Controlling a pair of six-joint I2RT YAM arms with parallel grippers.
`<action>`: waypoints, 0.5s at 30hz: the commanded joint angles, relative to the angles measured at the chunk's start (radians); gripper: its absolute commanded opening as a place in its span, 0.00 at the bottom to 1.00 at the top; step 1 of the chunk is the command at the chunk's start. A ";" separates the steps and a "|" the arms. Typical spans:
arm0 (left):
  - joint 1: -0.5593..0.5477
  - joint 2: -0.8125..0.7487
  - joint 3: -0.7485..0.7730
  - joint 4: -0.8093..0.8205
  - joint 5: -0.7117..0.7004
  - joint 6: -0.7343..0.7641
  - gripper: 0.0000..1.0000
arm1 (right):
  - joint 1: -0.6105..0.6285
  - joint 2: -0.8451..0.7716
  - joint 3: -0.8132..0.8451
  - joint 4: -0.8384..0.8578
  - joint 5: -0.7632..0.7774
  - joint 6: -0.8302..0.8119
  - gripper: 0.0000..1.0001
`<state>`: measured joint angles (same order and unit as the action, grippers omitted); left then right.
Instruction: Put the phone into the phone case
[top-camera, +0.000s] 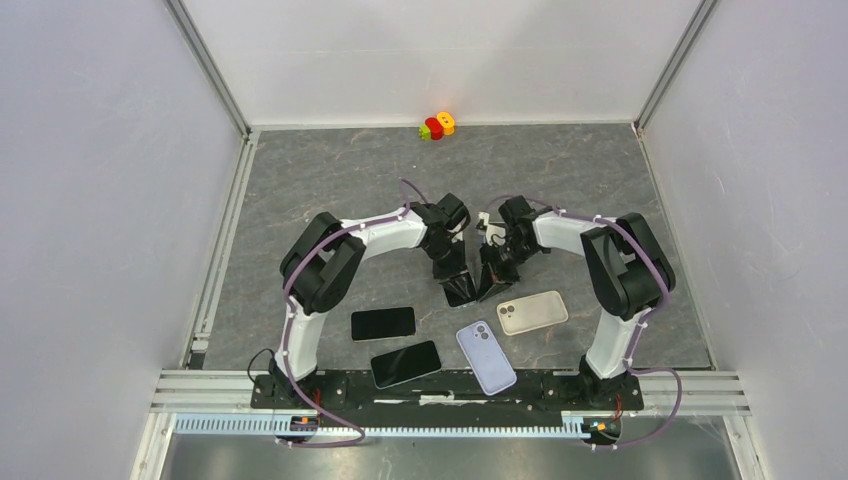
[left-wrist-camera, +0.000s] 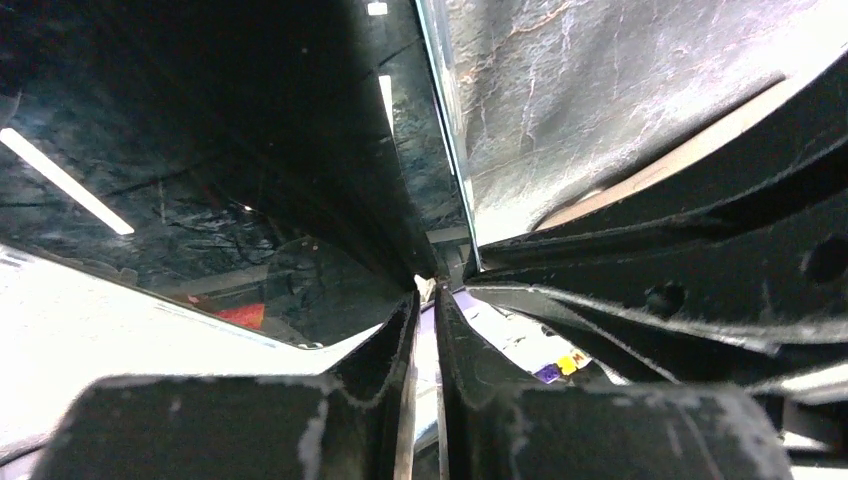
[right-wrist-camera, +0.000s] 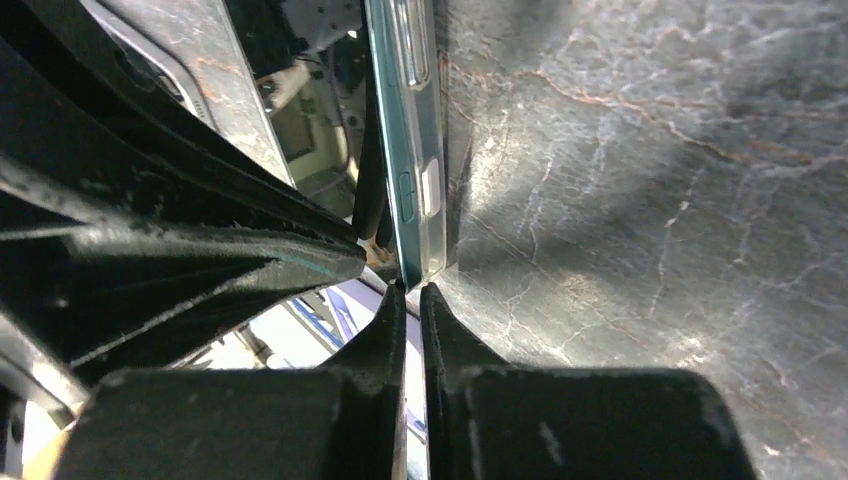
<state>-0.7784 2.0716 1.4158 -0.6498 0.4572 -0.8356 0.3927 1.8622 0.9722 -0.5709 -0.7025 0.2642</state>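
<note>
Left end effector, right end effector converge (elbows out).

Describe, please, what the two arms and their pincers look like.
Both the left arm and right arm have white link shells between bulky black joint housings, with a lilac cable running along each. The left pincer and right pincer are matte black, with two tapering, wedge-shaped fingers whose edges are scuffed pale.
</note>
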 joint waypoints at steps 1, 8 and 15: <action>-0.016 0.094 -0.005 -0.014 -0.111 0.033 0.17 | 0.103 0.155 -0.022 0.058 0.634 -0.110 0.00; -0.015 0.077 -0.001 -0.003 -0.118 0.024 0.21 | 0.132 0.194 0.000 0.029 0.785 -0.126 0.00; 0.065 -0.089 -0.135 0.175 -0.061 -0.049 0.34 | 0.147 0.182 0.012 0.028 0.804 -0.140 0.00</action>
<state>-0.7685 2.0636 1.3846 -0.5900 0.4831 -0.8516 0.5102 1.8824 1.0893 -0.7143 -0.4454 0.2478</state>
